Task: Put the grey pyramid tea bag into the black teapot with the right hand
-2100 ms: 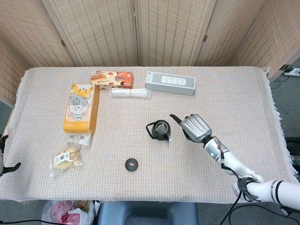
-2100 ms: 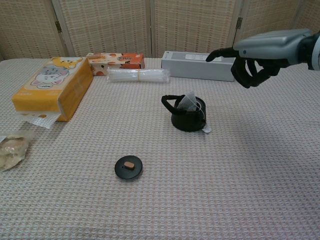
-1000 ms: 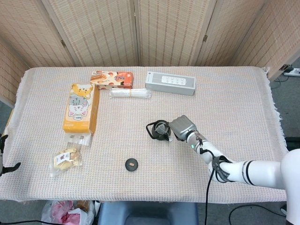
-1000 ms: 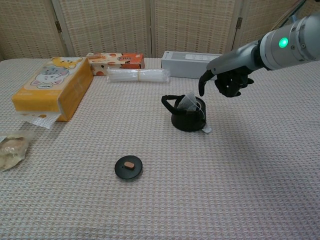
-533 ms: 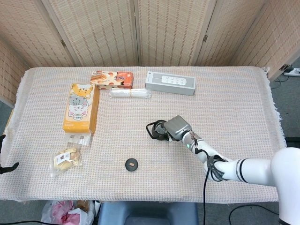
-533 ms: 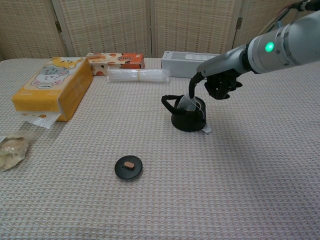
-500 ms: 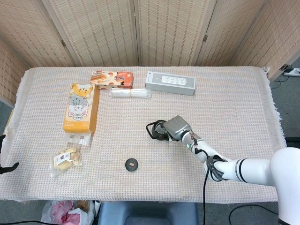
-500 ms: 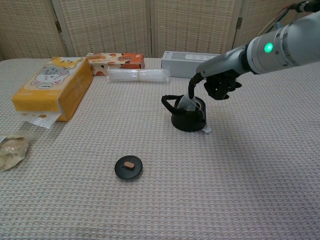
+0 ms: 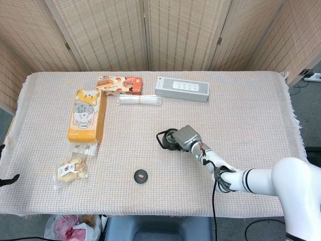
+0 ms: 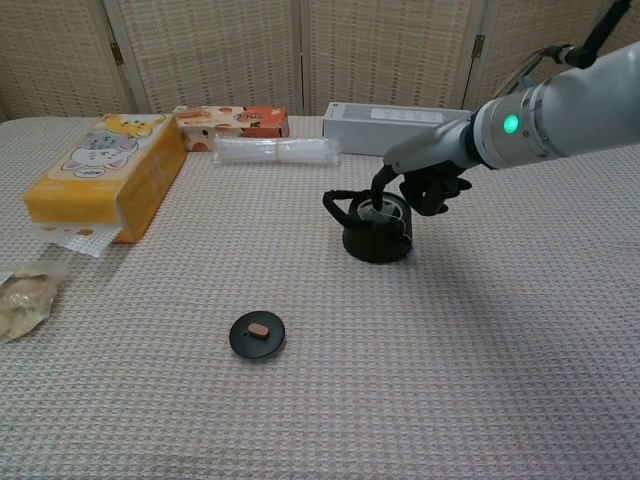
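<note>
Matt, perhaps cast-iron black teapot (image 10: 376, 232)

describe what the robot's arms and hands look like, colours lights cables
The right arm has a smooth silver-grey shell with a glowing green light; in the head view it looks white with dark joint bands and a thin black cable. The right hand has a grey back and black fingers. Only black fingertips of the left hand show.

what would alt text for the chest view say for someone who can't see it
The right robot hand reaches down with a finger into the open black teapot, pressing on the grey tea bag inside. The teapot lid lies apart on the tablecloth, nearer the camera; boxes line the far edge.
</note>
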`<state>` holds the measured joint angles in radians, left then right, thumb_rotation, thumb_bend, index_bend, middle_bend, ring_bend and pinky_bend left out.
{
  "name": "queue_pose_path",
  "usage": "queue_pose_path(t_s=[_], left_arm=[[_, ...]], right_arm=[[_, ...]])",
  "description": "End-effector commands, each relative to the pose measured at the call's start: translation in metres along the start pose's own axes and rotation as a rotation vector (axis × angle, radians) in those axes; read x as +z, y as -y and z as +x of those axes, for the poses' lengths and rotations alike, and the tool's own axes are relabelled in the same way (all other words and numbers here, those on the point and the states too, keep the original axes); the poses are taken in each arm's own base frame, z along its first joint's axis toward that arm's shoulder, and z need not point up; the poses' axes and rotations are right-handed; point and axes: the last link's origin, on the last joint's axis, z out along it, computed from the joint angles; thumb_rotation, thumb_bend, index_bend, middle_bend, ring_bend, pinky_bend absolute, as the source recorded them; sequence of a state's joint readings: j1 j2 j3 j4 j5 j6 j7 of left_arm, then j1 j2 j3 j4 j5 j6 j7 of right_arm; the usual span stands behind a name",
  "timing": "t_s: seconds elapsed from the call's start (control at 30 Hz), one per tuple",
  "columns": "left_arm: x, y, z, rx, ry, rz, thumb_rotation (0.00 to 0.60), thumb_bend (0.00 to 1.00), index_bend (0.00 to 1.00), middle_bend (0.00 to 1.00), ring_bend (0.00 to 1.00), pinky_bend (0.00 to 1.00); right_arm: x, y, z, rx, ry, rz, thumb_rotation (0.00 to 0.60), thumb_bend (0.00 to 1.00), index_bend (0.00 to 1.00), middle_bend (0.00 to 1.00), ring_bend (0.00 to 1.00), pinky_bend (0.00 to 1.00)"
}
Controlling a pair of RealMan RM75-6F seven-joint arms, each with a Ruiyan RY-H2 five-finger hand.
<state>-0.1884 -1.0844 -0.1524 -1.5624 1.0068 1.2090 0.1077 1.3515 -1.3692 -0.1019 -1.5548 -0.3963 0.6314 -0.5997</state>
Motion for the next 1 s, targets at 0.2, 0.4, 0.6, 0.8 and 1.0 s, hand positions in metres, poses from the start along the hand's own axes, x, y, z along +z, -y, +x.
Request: queue_pose_path(t_s=[0.2,0.4,0.6,0.8,1.0], left_arm=[[-0.001,0.000,0.000,-0.002,-0.002,-0.001,0.600,0.25,0.00,0.00,0.02,0.27],[-0.001,0.000,0.000,0.002,-0.002,-0.001,0.600,0.25,0.00,0.00,0.02,0.27],[-0.003,-0.003,0.000,0.010,-0.010,-0.011,0.600,0.25,0.00,0.00,0.02,0.27],[-0.009,-0.008,-0.001,0.015,-0.020,-0.036,0.600,0.25,0.00,0.00,0.02,0.27],[-0.012,-0.015,-0.005,0.032,-0.007,-0.066,0.600,0.25,0.00,0.00,0.02,0.27]], right_arm=[[0.003,0.002,-0.004,-0.001,0.017,0.007,0.600,1.00,0.23,0.95,0.81,0.79],[-0.014,-0.004,0.005,0.018,-0.021,0.004,0.600,1.00,0.23,0.95,0.81,0.79],[-0.064,-0.018,0.018,0.070,-0.134,-0.001,0.600,0.93,0.18,0.79,0.70,0.75],[-0.133,-0.043,0.000,0.046,-0.318,-0.050,0.600,0.71,0.11,0.33,0.33,0.39],[-0.180,-0.070,-0.045,-0.004,-0.385,-0.151,0.600,0.56,0.04,0.08,0.13,0.21]])
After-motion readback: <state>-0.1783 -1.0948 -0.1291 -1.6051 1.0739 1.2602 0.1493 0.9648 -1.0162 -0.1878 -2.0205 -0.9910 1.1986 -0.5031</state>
